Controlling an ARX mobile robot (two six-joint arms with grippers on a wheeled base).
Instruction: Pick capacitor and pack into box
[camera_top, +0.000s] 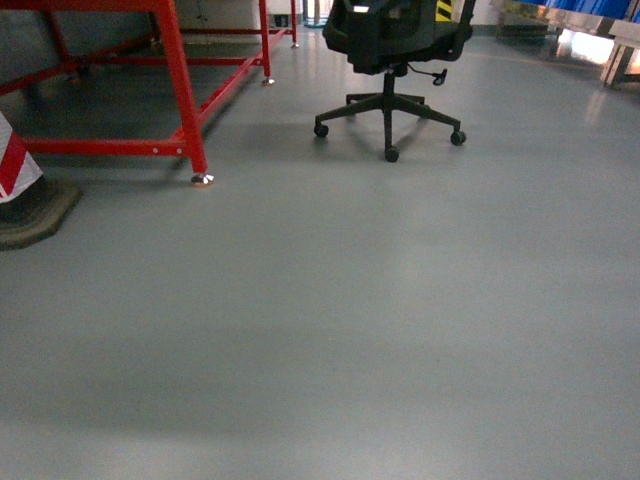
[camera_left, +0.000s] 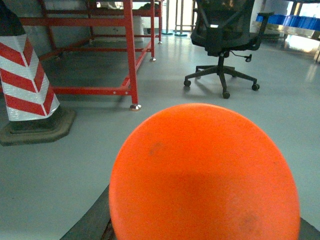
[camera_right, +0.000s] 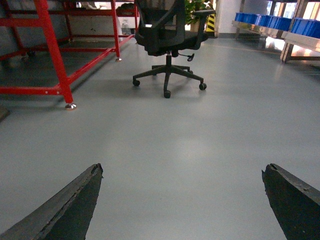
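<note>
Grey floor (camera_top: 330, 330), smooth, dull sheen. Left of the office chair (camera_top: 392, 60): striped cone (camera_left: 22, 75), then red steel frame (camera_top: 180, 90). Right of chair: blue bins (camera_right: 280, 22). Left gripper: orange disc (camera_left: 202, 175) fills view, held in jaws. Right gripper (camera_right: 182, 210) jaws wide apart. Box, capacitor unseen.

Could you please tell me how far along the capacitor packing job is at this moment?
Nothing looks done: no box or capacitor is visible, only grey floor, an office chair and a red frame. The left claw carries a round orange object; the right claw is open and empty. Picking and packing remain.
</note>
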